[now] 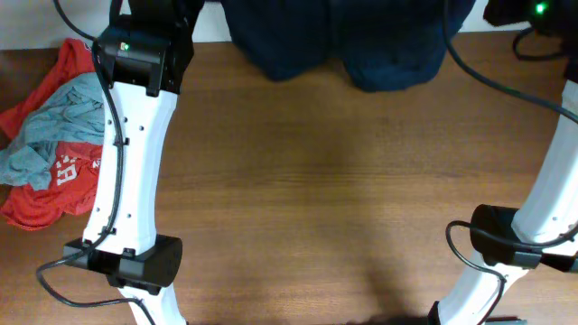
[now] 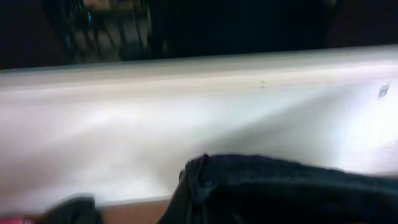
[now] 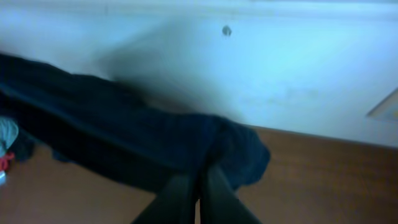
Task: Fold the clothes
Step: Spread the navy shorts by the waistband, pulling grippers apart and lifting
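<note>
The clothes (image 1: 361, 41), a dark navy garment, hang in the air from both grippers above the table's far edge, partly cut off by the top of the overhead view. Both arms reach up past that edge, so neither gripper shows from overhead. In the right wrist view my right gripper (image 3: 200, 167) has its two fingers pressed together on a bunched corner of the clothes (image 3: 124, 143), which stretch away to the left. In the left wrist view the clothes (image 2: 280, 193) fill the lower part where my jaws sit. They hide the fingers, and a pinched fold stands up in front of the wall.
A red garment with white lettering (image 1: 68, 171) and a light grey garment (image 1: 54, 117) lie heaped at the table's left edge beside the left arm (image 1: 135, 135). The right arm (image 1: 551, 190) runs up the right side. A white wall (image 3: 280, 74) stands just behind the table (image 1: 343, 199).
</note>
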Available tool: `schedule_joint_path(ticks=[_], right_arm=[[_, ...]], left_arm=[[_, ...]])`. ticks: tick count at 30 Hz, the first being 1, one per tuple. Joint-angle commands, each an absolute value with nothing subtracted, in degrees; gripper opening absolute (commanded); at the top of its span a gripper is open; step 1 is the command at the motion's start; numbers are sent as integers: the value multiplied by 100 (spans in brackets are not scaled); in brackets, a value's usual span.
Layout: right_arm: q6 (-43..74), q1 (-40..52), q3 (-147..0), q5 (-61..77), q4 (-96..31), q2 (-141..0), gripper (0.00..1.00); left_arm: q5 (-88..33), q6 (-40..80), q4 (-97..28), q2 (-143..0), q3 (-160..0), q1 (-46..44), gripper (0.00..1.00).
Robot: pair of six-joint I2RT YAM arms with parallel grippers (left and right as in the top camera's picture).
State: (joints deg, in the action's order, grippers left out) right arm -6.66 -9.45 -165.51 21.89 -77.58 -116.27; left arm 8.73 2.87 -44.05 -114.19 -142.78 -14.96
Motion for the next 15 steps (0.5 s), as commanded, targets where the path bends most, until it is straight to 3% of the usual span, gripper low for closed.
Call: schedule_joint_path(ticks=[1,15], right_arm=[[-657,-1052,-16582,2051,-8005,-11581,4],[-659,-1052,-16584,2043,-9268,-10057,4]], left_arm=[[1028,298,-4705,-11271,-14352,-1398,1],[1026,303,-6368,-9730,-14352,-1516,1]])
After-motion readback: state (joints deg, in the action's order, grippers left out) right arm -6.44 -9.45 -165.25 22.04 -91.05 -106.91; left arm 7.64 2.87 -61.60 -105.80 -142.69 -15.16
